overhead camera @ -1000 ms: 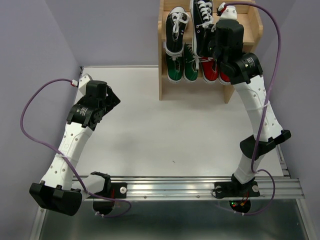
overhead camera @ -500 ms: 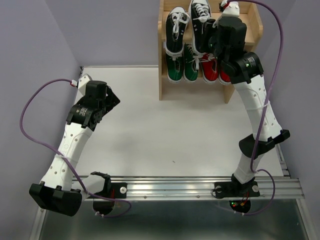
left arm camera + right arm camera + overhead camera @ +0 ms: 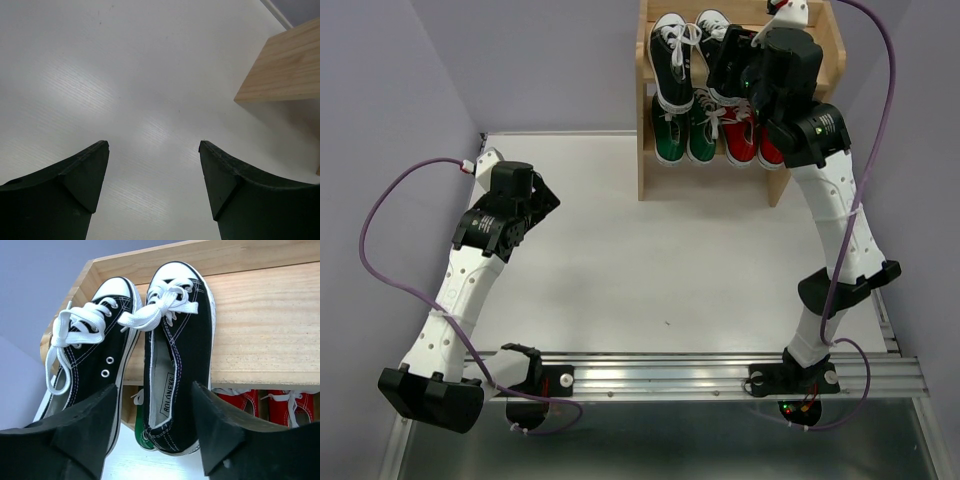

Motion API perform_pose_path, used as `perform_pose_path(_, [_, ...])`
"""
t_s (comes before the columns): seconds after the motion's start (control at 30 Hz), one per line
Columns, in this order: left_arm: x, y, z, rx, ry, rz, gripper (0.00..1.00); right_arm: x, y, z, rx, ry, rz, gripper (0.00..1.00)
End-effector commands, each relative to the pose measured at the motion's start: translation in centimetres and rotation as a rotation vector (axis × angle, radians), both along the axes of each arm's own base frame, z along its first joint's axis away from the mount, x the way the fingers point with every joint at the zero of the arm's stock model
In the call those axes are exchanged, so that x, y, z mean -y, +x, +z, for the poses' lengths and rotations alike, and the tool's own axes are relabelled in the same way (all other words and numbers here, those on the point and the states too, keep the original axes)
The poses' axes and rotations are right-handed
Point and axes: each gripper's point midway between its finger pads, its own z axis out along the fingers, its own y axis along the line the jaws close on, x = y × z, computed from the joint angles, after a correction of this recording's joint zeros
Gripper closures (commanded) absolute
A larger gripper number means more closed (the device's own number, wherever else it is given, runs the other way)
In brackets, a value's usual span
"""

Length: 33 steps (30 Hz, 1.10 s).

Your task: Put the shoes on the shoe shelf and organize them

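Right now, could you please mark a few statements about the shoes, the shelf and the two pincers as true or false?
1. The left black shoe and the right black shoe both lie on the top tier of the shoe shelf. True.
2. On the lower tier, the green pair sits to the right of the red pair. False: in the top view the green pair is on the left and the red pair on the right.
3. The left pincer holds a shoe. False: it is open, with only the bare table between its fingers.
4. The right pincer is open, its jaws on either side of the right black shoe's heel. True.
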Motion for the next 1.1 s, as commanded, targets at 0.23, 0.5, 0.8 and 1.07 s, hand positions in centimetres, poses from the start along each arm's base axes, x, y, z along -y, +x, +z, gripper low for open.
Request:
perform_pose_path(0.23, [-0.6, -0.2, 0.7, 0.033, 0.008, 0.021, 0.16, 1.7, -3.3, 5.7, 0.141, 0.069, 0.013, 0.00])
perform_pose_path(0.5, [-0.8, 0.9, 3.1, 0.097, 0.047, 0.004, 0.16, 4.5, -8.4, 4.4, 0.099, 0.045, 0.012, 0.00])
perform_pose_path(0.8, [-0.4, 2.2, 6.7, 0.206, 0.083, -0.058, 0.16, 9.0, -15.7, -4.4, -0.146, 0.019, -0.043, 0.00])
perform_pose_path(1.07, [-0.2, 2.6, 8.8, 0.275, 0.109, -0.093, 0.16, 10.2, -17.5, -18.3, -0.461, 0.019, -0.164, 0.00])
